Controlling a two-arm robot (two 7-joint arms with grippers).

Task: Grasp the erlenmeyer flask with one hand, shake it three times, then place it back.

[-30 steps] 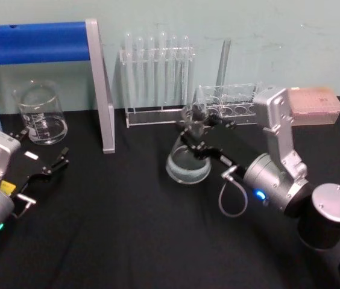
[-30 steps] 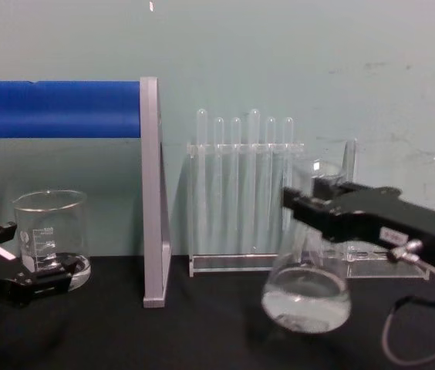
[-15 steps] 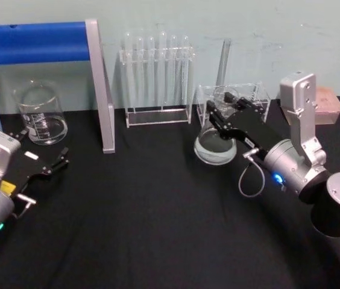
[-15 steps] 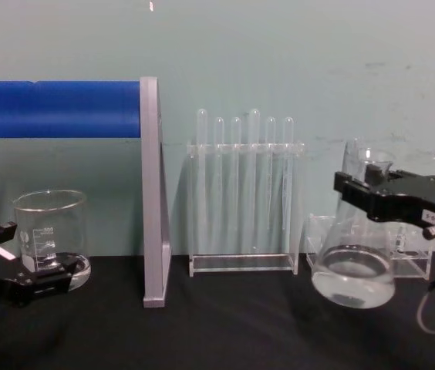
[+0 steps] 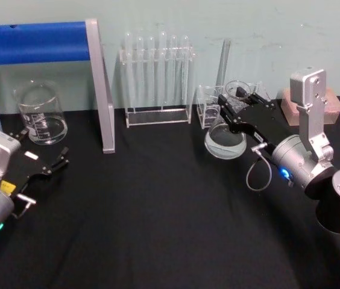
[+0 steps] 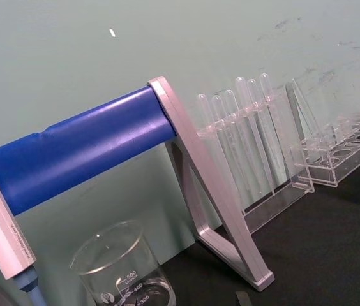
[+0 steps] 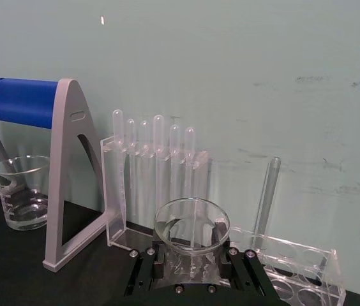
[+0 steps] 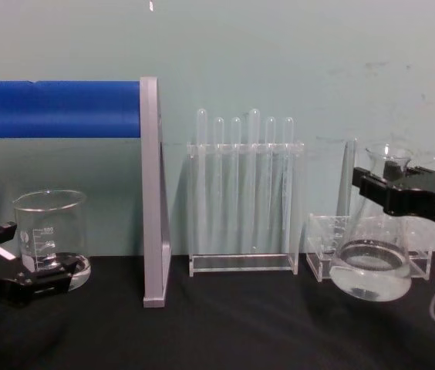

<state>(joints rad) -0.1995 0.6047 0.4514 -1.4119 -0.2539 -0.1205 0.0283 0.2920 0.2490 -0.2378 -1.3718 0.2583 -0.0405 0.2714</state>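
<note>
At right of the black surface (image 5: 158,229), just in front of the low clear rack (image 5: 205,107): erlenmeyer flask (image 5: 225,143), roughly upright, with a shallow pool of clear liquid in its base. Right end effector (image 5: 233,108) is closed narrow on the flask neck, 1 black finger on each side. The neck is mostly hidden by the fingers, with the flared rim standing above them.

Chest view: flask body (image 8: 372,262) hangs below the end effector (image 8: 391,191). Cannot tell whether the base touches the surface. The arm is cut off at the right edge. Graduation marks are too faint to read. The flask covers much of the low rack behind it.

Right wrist view: looks across the flask rim (image 7: 191,224), with the finger bases (image 7: 193,274) flanking it at the frame edge.

A single tube (image 5: 223,60) stands in the low rack. Pink block (image 5: 333,108) is partly behind the right arm's silver link.

Left end effector (image 5: 46,144) is parked low at the left, fingers spread wide and holding nothing, near the beaker (image 5: 40,114).

Tall rack (image 5: 157,78) holds 6 test tubes, between the blue-barred stand (image 5: 37,42) and the low rack. Left wrist view: beaker (image 6: 126,268) is cut off at the frame edge.
</note>
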